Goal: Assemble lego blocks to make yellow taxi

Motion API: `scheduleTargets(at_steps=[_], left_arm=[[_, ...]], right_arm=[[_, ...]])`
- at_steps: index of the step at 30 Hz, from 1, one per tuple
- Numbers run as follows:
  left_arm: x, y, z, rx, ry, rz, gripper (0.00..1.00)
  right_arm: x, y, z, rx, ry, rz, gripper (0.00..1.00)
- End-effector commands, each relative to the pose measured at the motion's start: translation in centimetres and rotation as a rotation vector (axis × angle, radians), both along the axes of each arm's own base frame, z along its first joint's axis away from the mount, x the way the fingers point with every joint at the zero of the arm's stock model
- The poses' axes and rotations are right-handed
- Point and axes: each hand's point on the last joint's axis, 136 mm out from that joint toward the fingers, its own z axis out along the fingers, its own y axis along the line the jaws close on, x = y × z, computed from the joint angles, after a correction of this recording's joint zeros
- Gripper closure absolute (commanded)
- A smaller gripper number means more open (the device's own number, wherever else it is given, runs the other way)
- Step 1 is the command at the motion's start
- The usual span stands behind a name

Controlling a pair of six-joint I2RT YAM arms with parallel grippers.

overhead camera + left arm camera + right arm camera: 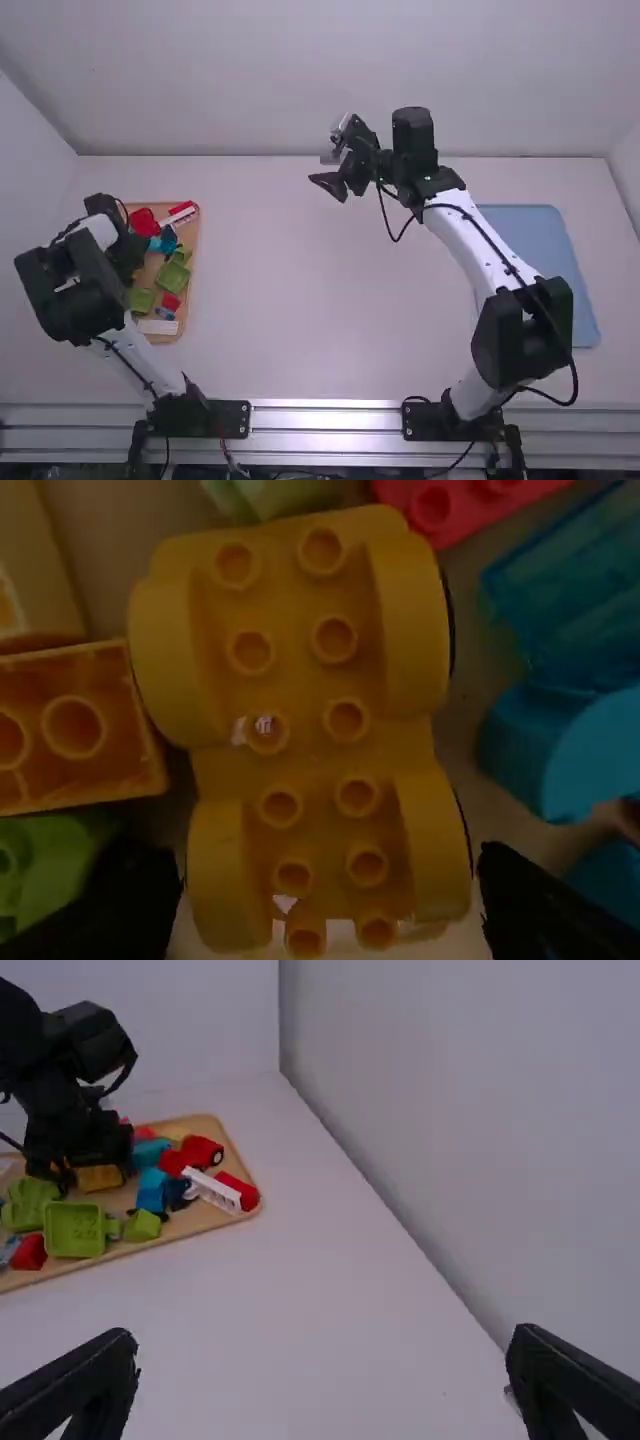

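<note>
The yellow base [315, 670] is in the wooden tray [153, 267], at the left side of the surface [300, 300]. It has round studs in two rows and rounded parts along its two long sides. The left gripper [125, 253] is low over this tray. In its wrist view, its fingers are spread, one at each side of the yellow base, very near to it. I cannot tell if they touch it.

The orange block [75, 728] lies just beside the yellow base, and its hollow side is visible. On the other side of the base there are a clear blue block [575, 580] and a solid blue piece [575, 750], both near it. A pink-red block [470, 502] is close to one end of the base.

The tray carries also other pieces. In the right wrist view I see a green box [74, 1228], with a small green block [143, 1225] near it, and a red piece with wheels [202, 1150]. A white piece [212, 1189] lies beside a red block [238, 1191], near the tray corner.

The right gripper [328, 157] is above the far part of the surface, around the middle, well apart from the tray. Its fingers are spread wide, with nothing between them. A blue tray [548, 265] lies at the right side of the surface, partly behind the right arm [470, 240].
</note>
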Motion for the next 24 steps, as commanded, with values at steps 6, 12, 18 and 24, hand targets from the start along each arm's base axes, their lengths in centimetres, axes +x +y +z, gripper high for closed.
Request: scheduleTargets(at_steps=[6,12,18,24], left_arm=[[-0.9,0.5,-0.6,0.038,0.048,0.013,0.21],[-0.8,0.4,-0.8,0.036,0.035,0.015,0.26],[-1.4,0.0,-1.6,0.029,0.046,0.015,0.31],[-0.9,0.6,-0.9,0.040,0.033,0.012,0.50]], right_arm=[[0.2,0.2,0.7,0.006,-0.006,0.006,0.01],[0.1,0.2,0.7,0.006,-0.005,0.007,0.01],[0.1,0.2,0.7,0.005,-0.003,0.007,0.01],[0.1,0.2,0.7,0.005,-0.003,0.007,0.01]])
